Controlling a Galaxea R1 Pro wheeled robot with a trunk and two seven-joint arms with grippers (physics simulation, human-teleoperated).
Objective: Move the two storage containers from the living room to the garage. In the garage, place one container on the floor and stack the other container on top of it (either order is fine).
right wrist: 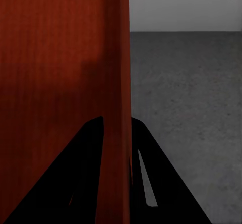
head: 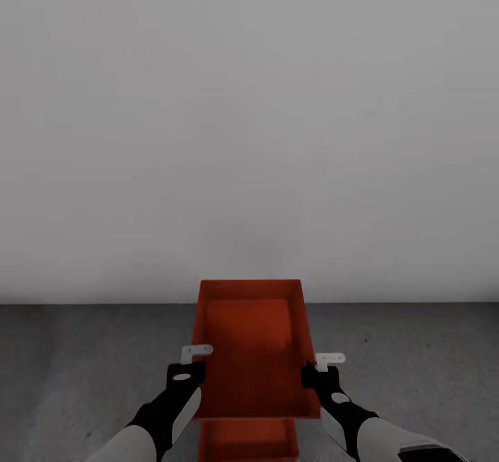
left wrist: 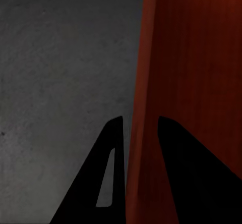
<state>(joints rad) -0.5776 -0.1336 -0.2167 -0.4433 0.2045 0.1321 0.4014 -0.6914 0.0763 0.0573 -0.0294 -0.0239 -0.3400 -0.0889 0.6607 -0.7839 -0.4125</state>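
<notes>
I hold one red-orange storage container (head: 253,344) up in front of me, open side up. My left gripper (head: 194,370) is shut on its left wall and my right gripper (head: 313,373) on its right wall. In the left wrist view the black fingers (left wrist: 113,153) straddle the thin red wall (left wrist: 191,57); the right wrist view shows the same grip (right wrist: 117,119) on the other wall (right wrist: 60,47). The second storage container (head: 249,441) lies lower, directly under the near end of the held one, on the dark grey garage floor (head: 83,365).
A plain white-grey wall (head: 249,136) stands close ahead, meeting the concrete floor just beyond the held container's far edge. Bare floor stretches left (left wrist: 55,72) and right (right wrist: 191,93) of the containers.
</notes>
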